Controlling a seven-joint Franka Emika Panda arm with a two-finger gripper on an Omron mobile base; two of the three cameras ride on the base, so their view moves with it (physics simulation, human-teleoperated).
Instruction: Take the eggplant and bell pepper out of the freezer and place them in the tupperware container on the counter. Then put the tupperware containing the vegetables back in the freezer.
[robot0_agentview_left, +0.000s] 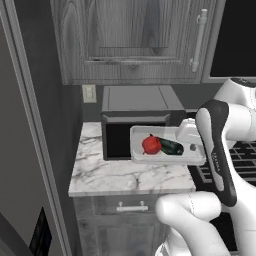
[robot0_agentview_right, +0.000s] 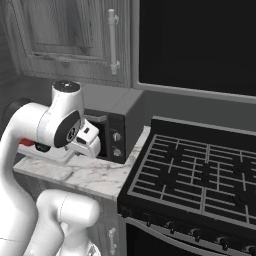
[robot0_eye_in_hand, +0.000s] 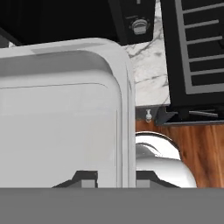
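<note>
Above counter, pincer-gripped tupperware container, rim half-hidden

A home kitchen: black gas stove with grates, black-fronted microwave, grey wood-grain wall cabinets, white marble countertop.

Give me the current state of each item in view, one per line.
tupperware container: lifted above the counter, held by its right rim
bell pepper: inside the container
eggplant: inside the container, beside the pepper
tool: shut on the container's rim
microwave: door closed
</note>
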